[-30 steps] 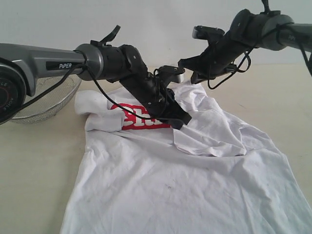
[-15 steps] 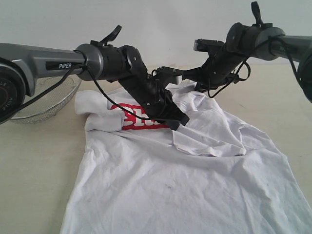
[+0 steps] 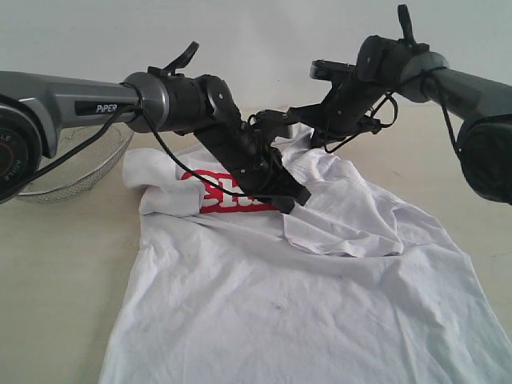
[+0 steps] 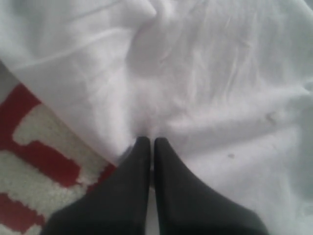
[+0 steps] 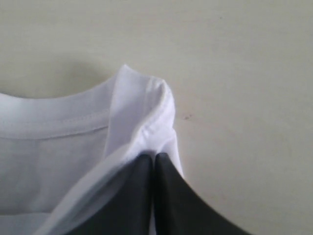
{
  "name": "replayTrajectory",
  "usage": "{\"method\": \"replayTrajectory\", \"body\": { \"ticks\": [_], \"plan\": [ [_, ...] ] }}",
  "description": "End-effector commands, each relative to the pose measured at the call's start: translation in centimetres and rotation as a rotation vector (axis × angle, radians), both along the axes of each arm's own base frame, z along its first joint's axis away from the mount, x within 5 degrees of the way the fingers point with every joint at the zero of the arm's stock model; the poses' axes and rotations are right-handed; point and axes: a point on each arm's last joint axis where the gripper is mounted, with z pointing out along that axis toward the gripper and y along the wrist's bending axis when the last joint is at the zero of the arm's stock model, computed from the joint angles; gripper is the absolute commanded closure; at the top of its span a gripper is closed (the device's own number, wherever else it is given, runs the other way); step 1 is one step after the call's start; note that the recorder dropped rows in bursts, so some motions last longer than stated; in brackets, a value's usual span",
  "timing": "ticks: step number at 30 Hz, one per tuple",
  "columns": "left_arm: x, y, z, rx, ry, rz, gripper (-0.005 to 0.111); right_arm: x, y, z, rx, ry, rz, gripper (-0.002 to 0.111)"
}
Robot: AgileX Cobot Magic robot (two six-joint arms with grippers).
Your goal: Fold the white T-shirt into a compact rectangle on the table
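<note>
white t-shirt (image 3: pixel 304 304) lies spread on the table (image 3: pixel 56 264), far end rumpled; left gripper (image 4: pixel 148 142) stays pinched on cloth beside the red lettering (image 3: pixel 210 196), right gripper (image 5: pixel 152 157), clamped on fabric by the collar (image 5: pixel 54 122), has come down, so the fold looks barely begun.

Plain pale wall (image 3: pixel 264 32) in bg — soft, even light

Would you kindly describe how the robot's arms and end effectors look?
The left arm and right arm have grey tubular links, black wrist sections and loose black cables; the left bears a PiPER label. The left end effector and right end effector each have two tapered black fingers.
</note>
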Motion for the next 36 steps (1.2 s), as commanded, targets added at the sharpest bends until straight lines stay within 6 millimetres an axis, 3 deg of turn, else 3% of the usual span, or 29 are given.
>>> {"method": "replayTrajectory", "body": {
  "ticks": [1, 4, 10, 19, 23, 25, 30, 36],
  "plan": [
    [-0.7, 0.1, -2.3, 0.037, 0.071, -0.015, 0.102, -0.2, 1.5, -0.3, 0.01, 0.035, 0.029, 0.108],
    [-0.7, 0.1, -2.4, 0.038, 0.073, -0.015, 0.102, -0.2, 3.0, -0.1, 0.008, 0.008, 0.043, 0.108],
    [-0.7, 0.0, -2.3, 0.024, 0.084, -0.008, 0.102, 0.3, 3.6, 0.3, 0.046, -0.064, 0.039, 0.108],
    [-0.7, 0.0, -2.3, 0.024, 0.084, -0.008, 0.102, 1.1, 3.2, 1.4, 0.048, -0.16, 0.012, 0.108],
    [-0.7, 0.0, -2.2, 0.024, 0.081, -0.008, 0.102, 1.3, 1.9, 1.9, 0.007, -0.153, -0.006, 0.108],
    [-0.7, 0.0, -2.1, 0.023, 0.079, -0.008, 0.102, 1.3, 0.8, 2.9, -0.032, -0.146, -0.024, 0.108],
    [-0.2, 0.4, -0.9, 0.01, 0.039, 0.01, 0.102, 0.0, -1.9, 7.5, -0.164, -0.077, 0.006, 0.108],
    [0.6, 1.7, 0.5, 0.023, -0.002, 0.02, 0.102, -1.9, -3.4, 11.4, -0.243, -0.032, 0.097, 0.108]
  ]
}}
